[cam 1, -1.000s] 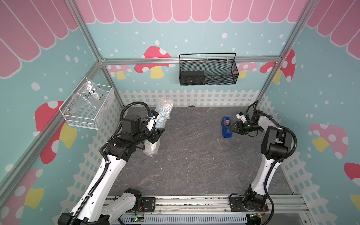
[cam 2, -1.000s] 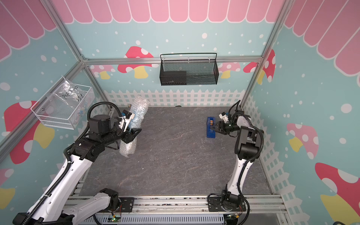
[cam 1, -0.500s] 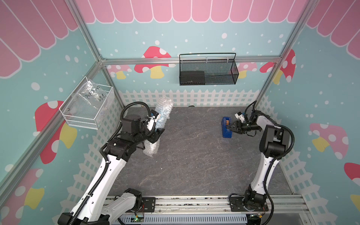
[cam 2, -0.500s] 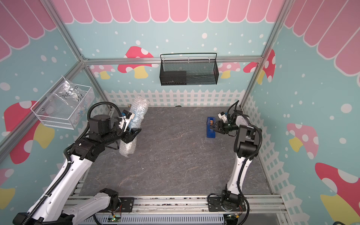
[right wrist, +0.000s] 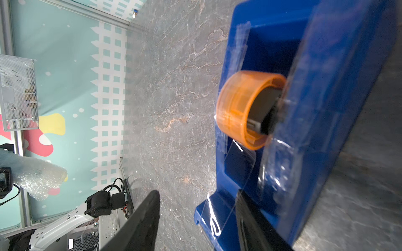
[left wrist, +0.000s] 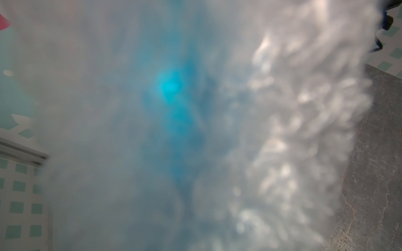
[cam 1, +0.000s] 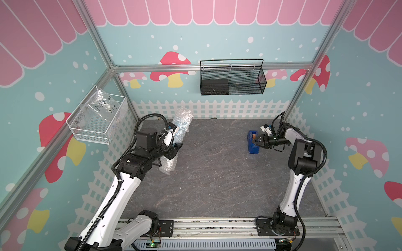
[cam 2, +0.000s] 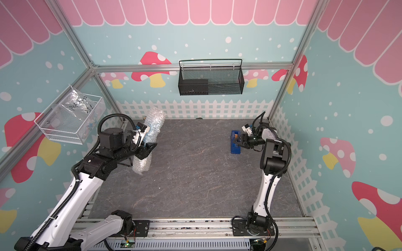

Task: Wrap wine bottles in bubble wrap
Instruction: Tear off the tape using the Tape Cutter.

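Observation:
The bubble wrap [cam 1: 177, 139] [cam 2: 150, 134] forms a long roll held tilted above the table's left side, its lower end well above the surface. My left gripper [cam 1: 174, 150] [cam 2: 148, 150] is shut round the roll's middle. In the left wrist view the bubble wrap [left wrist: 293, 130] fills the picture and hides the jaws, and the wine bottle [left wrist: 171, 87] shows through it as a bright blue blur. My right gripper [cam 1: 257, 141] [cam 2: 238, 141] [right wrist: 195, 217] stands open at the blue tape dispenser [cam 1: 252, 144] [right wrist: 304, 108], one finger [right wrist: 254, 221] against it, the other [right wrist: 141, 223] beside it.
An orange tape roll [right wrist: 235, 108] sits in the dispenser, with a clear strip running toward my right fingers. A white wire basket [cam 1: 87, 134] with a crinkled bag hangs on the left wall. A black mesh basket [cam 1: 258, 82] hangs on the back wall.
The right arm's elbow has shifted slightly toward the dispenser while its gripper stays there. The left arm holds the roll still.

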You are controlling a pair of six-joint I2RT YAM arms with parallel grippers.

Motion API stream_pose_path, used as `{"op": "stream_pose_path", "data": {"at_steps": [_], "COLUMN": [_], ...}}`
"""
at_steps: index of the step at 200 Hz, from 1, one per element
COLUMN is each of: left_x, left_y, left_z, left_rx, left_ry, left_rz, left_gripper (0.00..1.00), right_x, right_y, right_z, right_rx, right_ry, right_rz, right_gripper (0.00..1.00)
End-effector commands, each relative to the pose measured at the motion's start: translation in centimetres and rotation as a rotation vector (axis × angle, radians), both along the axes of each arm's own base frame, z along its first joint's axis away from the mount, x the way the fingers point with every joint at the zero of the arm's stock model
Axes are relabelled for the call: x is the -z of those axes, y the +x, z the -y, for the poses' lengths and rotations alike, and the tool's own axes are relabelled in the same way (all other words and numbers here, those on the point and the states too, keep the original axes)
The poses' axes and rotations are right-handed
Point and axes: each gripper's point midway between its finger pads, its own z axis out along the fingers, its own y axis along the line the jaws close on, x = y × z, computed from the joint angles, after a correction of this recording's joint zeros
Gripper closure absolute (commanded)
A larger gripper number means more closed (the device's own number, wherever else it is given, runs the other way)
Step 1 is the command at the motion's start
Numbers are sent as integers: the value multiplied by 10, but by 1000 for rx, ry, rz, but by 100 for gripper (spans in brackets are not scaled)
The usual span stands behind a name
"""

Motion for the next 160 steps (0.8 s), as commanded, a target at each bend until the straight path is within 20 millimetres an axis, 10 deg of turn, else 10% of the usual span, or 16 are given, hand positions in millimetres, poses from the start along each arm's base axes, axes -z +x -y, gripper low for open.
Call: {"op": "stream_pose_path", "data": {"at_steps": [1, 83, 160], "left_x": [-40, -45, -46], "left_y": [7, 0, 0], "left_z": [-2, -7, -8], "left_rx": [-4, -24, -32], "left_ry": [-22, -21, -20], "left_rz": [159, 183, 186], "left_gripper": [100, 100, 100], "right_x": [20, 26, 29], "right_y": [-5, -27, -7], "right_z": [-2, -14, 7], "right_rx": [-19, 10, 119], "right_ry": [-12, 89, 30], "right_rz": [-41, -74, -77], "right_gripper": [42, 46, 44]}}
